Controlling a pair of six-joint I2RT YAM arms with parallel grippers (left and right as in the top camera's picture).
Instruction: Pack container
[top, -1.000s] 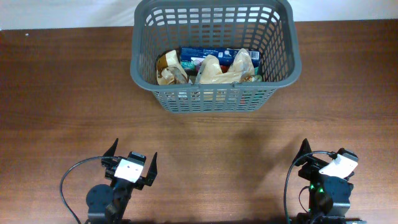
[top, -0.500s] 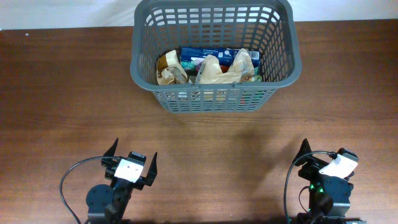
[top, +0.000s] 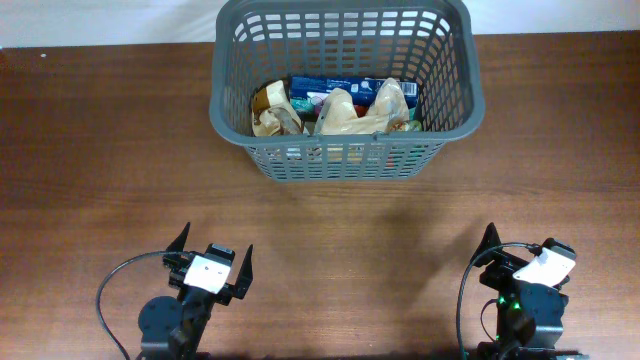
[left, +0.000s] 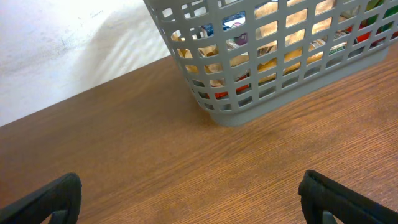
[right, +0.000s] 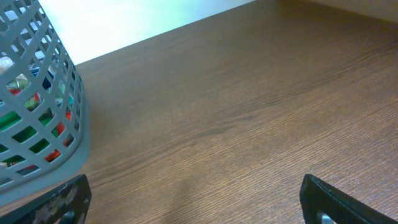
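The container, a large dark grey lattice basket (top: 460, 70), stands at the far middle of the table. Inside lie a blue packet (top: 340, 88), tan crinkled bags (top: 350, 112) and a round tan item (top: 270, 100). The basket also shows in the left wrist view (left: 236, 112) and in the right wrist view (right: 62, 155). My left gripper (top: 213, 256) is open and empty at the near left, its fingers wide over bare wood (left: 189, 205). My right gripper (top: 520, 262) is open and empty at the near right (right: 193, 202). Both are far from the basket.
The brown wooden table (top: 100, 150) reaches to a white wall edge at the back (top: 100, 20). Black cables loop beside each arm base (top: 110, 290).
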